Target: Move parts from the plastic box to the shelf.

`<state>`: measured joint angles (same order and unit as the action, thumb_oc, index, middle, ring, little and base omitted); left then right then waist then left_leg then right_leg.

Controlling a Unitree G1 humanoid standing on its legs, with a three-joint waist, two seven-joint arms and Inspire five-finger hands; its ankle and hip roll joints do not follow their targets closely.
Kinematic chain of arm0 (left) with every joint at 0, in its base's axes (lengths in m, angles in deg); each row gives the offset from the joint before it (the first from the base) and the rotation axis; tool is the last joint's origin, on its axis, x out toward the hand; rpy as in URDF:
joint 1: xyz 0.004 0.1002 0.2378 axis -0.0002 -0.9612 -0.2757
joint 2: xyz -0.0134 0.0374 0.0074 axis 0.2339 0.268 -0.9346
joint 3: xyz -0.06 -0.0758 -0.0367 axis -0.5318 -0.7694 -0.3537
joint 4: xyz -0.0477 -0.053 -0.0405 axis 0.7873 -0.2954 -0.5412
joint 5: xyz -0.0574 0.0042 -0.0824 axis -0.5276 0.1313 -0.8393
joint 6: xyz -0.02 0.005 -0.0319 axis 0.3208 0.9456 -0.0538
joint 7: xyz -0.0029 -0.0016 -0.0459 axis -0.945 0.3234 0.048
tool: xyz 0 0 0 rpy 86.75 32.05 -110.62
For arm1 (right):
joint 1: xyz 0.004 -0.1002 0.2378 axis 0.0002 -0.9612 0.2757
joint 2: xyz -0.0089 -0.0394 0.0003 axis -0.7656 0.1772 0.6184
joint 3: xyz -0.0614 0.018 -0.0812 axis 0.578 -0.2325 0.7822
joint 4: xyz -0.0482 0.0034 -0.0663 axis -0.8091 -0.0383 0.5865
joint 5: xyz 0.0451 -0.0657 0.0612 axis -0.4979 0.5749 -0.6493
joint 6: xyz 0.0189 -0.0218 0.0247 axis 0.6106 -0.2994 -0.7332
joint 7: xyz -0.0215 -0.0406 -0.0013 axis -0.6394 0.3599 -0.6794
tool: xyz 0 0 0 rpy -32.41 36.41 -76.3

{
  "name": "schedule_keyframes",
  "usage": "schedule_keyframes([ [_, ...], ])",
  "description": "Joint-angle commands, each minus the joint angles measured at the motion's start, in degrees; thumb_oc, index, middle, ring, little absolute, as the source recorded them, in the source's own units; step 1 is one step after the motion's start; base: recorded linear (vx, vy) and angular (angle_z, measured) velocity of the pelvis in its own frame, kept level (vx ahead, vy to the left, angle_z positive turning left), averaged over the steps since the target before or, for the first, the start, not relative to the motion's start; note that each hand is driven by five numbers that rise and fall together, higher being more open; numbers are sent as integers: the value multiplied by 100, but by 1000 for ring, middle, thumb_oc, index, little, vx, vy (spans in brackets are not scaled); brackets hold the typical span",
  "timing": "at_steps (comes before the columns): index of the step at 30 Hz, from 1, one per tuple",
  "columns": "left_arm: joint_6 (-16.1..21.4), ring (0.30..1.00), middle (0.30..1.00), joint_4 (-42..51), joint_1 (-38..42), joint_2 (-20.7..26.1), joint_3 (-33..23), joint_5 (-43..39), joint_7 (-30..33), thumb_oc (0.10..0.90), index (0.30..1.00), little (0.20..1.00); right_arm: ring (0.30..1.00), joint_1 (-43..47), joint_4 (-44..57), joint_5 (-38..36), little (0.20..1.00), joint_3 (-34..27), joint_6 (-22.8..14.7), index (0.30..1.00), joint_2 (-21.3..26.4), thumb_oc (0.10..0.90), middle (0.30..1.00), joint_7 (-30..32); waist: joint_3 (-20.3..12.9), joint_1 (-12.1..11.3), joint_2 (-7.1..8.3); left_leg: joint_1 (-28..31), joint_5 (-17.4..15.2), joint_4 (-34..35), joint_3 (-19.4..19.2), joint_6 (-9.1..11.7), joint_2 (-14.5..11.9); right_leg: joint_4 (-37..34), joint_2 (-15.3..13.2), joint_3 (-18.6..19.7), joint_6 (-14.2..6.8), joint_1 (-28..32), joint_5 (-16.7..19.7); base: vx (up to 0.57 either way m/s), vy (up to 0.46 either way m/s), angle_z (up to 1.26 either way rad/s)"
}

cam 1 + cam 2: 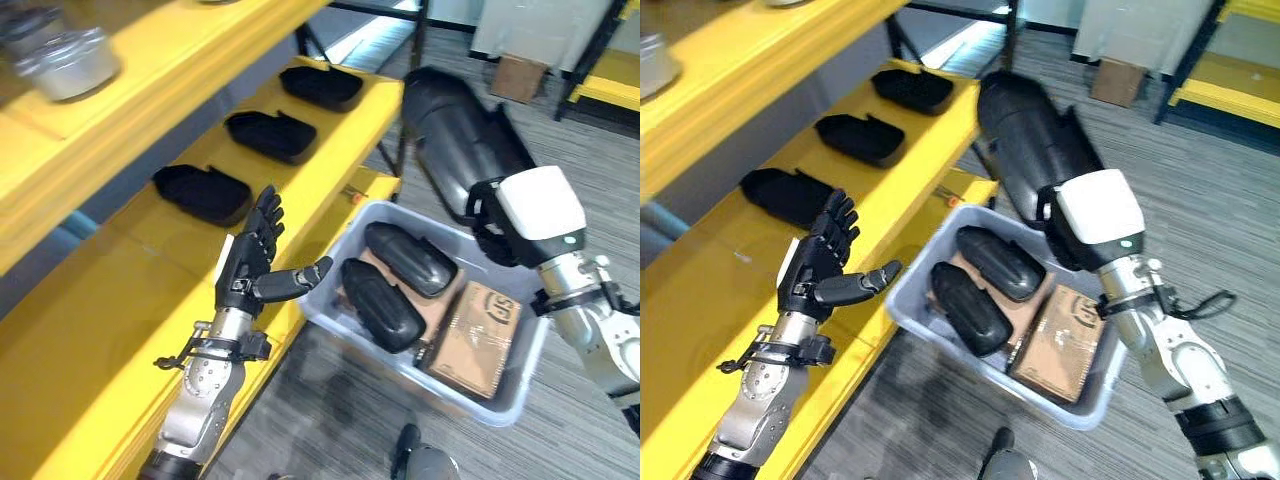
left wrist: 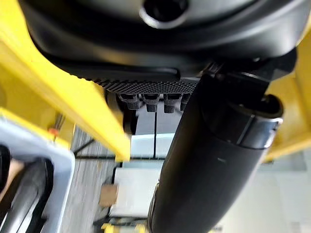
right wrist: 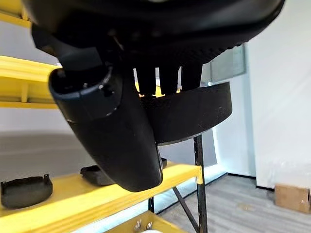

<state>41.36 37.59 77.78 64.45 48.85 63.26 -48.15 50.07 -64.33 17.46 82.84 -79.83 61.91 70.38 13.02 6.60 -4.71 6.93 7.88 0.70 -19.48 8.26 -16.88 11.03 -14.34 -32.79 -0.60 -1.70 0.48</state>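
Note:
My right hand (image 1: 487, 222) is shut on the edge of a large black curved part (image 1: 450, 125), held in the air above the far side of the grey plastic box (image 1: 480, 400). The fingers (image 3: 167, 80) curl over the part's rim (image 3: 194, 109). In the box lie two more black parts (image 1: 410, 257) (image 1: 382, 303) and a brown cardboard carton (image 1: 478, 338). My left hand (image 1: 250, 260) is open, fingers straight and thumb out, over the front edge of the yellow shelf (image 1: 110, 290), left of the box. Three black parts (image 1: 202, 193) (image 1: 270, 135) (image 1: 322, 87) sit in a row on that shelf.
A metal round piece (image 1: 70, 62) rests on the upper shelf board. The box stands beside a lower yellow ledge (image 1: 372, 185) of the shelf. A cardboard box (image 1: 518, 77) and another yellow rack (image 1: 605, 85) stand farther off on the grey floor.

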Motion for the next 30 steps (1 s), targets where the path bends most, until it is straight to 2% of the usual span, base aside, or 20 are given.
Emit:
schedule_keyframes([
  [1,656,1000,1000,469,238,215,-375,127,-51,900,1000,1000,300,585,434,-37,300,-174,-171,300,-7,400,300,632,-689,-199,254,-101,-738,-95,163,32,-117,-387,253,571,-350,169,-547,58,253,36],
  [2,661,1000,1000,475,230,262,-422,197,-41,900,1000,1000,300,544,413,-14,300,-182,-155,300,-56,400,300,604,-693,-277,307,-107,-844,-57,194,-44,29,-379,120,536,-435,195,-426,39,201,35],
  [6,680,1000,1000,537,179,299,-517,293,9,900,1000,1000,300,571,352,4,300,-118,-145,300,-138,400,300,502,-666,-366,425,-136,-1035,-90,274,-211,326,-470,-122,566,-611,277,-195,31,180,17],
  [13,694,1000,1000,587,150,365,-667,394,43,900,1000,1000,300,520,375,33,300,-96,-135,300,-258,400,300,303,-672,-537,677,-389,-1350,-348,531,-387,725,-786,-494,391,-887,583,187,51,158,20],
  [15,690,1000,1000,594,149,370,-667,400,50,900,1000,1000,300,526,372,31,300,-96,-135,300,-264,400,300,300,-669,-522,689,-408,-1371,-381,549,-397,737,-799,-507,374,-900,596,200,26,76,17],
  [19,703,1000,1000,625,154,410,-684,472,92,900,1000,1000,300,614,394,55,300,29,-124,300,-416,400,300,186,-648,-597,784,-570,-1577,-520,791,-598,1028,-832,-725,444,-1031,670,454,65,186,14],
  [20,710,1000,1000,654,171,452,-691,532,125,900,1000,1000,300,623,396,90,300,93,-121,300,-491,400,300,160,-631,-621,797,-591,-1639,-523,904,-711,1181,-738,-834,517,-1052,665,545,70,191,21],
  [21,710,1000,1000,654,172,454,-692,535,129,900,1000,1000,300,631,389,94,300,99,-120,300,-496,400,300,160,-632,-614,806,-593,-1640,-519,908,-724,1196,-720,-852,519,-1062,655,545,73,222,27],
  [22,701,1000,1000,669,180,475,-694,578,175,900,1000,1000,300,631,385,115,300,148,-118,300,-547,400,300,135,-619,-613,788,-567,-1665,-474,985,-832,1294,-371,-941,622,-1052,567,523,71,240,34],
  [23,721,1000,1000,617,240,487,-612,618,239,900,1000,1000,300,653,360,130,300,313,-148,300,-599,400,300,29,-519,-382,768,-450,-1565,-300,1124,-1004,1466,83,-709,1608,-841,147,620,64,233,41],
  [24,726,1000,1000,610,246,485,-621,620,241,900,1000,1000,300,676,351,130,300,328,-147,300,-600,400,300,31,-526,-403,771,-455,-1538,-272,1091,-1005,1468,105,-710,1649,-832,94,624,107,228,87],
  [25,759,1000,1000,521,251,481,-603,570,265,900,1000,1000,300,744,365,84,300,375,-175,300,-595,400,300,26,-420,-279,671,-382,-1481,-191,1317,-1011,1503,103,-127,2670,-767,-334,391,95,99,93],
  [26,774,1000,1000,485,257,473,-576,547,234,900,1000,1000,300,747,400,71,300,382,-179,300,-605,400,300,53,-408,-281,611,-354,-1455,-128,1391,-1004,1531,10,-10,3000,-755,-468,339,89,97,72],
  [27,776,1000,1000,482,262,471,-577,546,231,900,1000,1000,300,750,400,70,300,381,-179,300,-602,400,300,55,-413,-289,612,-371,-1423,-118,1380,-1003,1532,0,-8,3009,-746,-491,368,119,-53,18],
  [28,795,1000,1000,446,397,458,-488,511,254,900,1000,1000,300,786,496,85,300,375,-181,300,-588,400,300,93,-374,-199,555,-320,-1460,-117,1677,-985,1531,-149,127,3644,-798,-699,377,72,-65,3],
  [29,797,1000,1000,440,411,457,-486,511,255,900,1000,1000,300,790,498,85,300,369,-180,300,-585,400,300,92,-370,-199,559,-343,-1434,-122,1678,-983,1536,-161,123,3645,-794,-713,409,128,-103,48],
  [30,800,1000,1000,401,468,436,-434,439,257,900,1000,1000,300,781,537,96,300,357,-175,300,-580,400,300,96,-360,-187,562,-340,-1439,-146,1784,-948,1526,-283,117,3831,-833,-702,381,50,-181,95],
])
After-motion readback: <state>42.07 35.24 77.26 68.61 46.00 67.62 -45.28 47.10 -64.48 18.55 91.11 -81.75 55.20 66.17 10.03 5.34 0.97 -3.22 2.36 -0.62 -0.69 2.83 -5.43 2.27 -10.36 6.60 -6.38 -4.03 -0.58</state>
